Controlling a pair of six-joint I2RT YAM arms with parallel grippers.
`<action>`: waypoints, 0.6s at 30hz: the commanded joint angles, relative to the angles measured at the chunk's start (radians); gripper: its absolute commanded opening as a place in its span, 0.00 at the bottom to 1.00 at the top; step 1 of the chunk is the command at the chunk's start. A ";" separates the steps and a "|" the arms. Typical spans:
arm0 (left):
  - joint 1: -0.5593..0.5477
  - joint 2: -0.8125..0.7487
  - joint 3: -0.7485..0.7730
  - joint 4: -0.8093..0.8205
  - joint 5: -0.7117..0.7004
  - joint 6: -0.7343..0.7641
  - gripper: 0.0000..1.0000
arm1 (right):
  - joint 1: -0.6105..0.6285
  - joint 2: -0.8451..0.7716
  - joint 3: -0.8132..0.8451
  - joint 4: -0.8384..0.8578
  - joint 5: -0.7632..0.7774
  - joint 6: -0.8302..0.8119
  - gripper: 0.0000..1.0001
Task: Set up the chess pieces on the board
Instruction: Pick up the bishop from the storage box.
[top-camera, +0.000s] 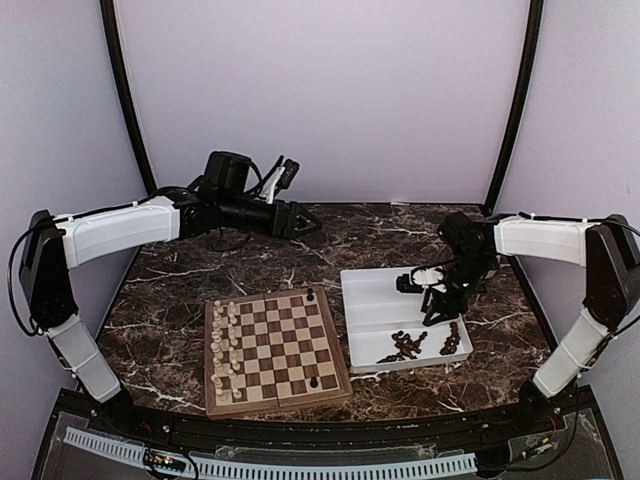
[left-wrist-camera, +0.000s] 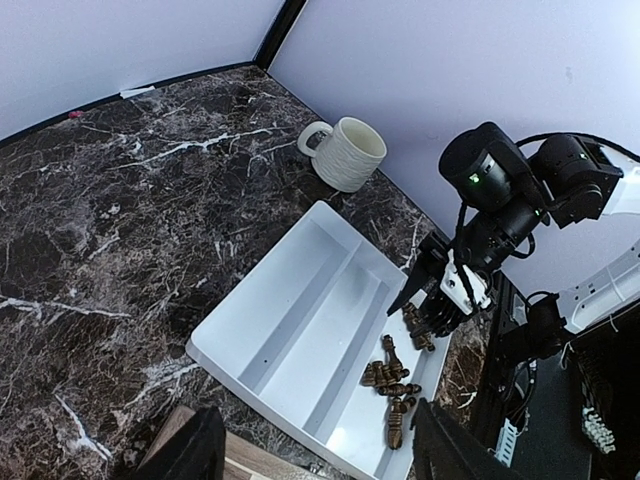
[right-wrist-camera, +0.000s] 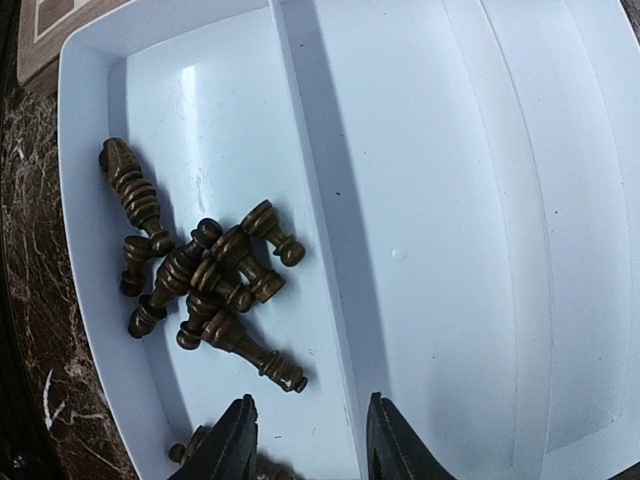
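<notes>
The left arm (top-camera: 115, 230) reaches level above the far surface (top-camera: 380, 240), left fingers (left-wrist-camera: 200, 450) spread wide and empty. The right arm (top-camera: 540, 240) bends down into the white tray (top-camera: 375, 300), right fingers (right-wrist-camera: 232, 440) slightly parted, gripping nothing, just above loose dark chess pieces (right-wrist-camera: 215, 280). The board (top-camera: 280, 402) lies front-left.

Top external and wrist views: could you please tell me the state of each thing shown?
board, open flat, partly set.
cream pieces, upright in two rows.
dark pieces, most lying in the tray.
mug, upright.
left gripper, open, empty.
right gripper, open over the tray.
</notes>
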 joint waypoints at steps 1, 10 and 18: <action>-0.001 -0.015 0.035 0.002 0.022 -0.009 0.66 | 0.021 0.022 -0.012 -0.008 0.012 -0.101 0.41; -0.002 -0.028 0.004 0.022 0.011 -0.030 0.66 | 0.107 0.044 -0.037 -0.007 0.082 -0.126 0.42; -0.001 -0.033 0.000 0.020 0.004 -0.024 0.67 | 0.166 0.055 -0.047 0.007 0.144 -0.121 0.42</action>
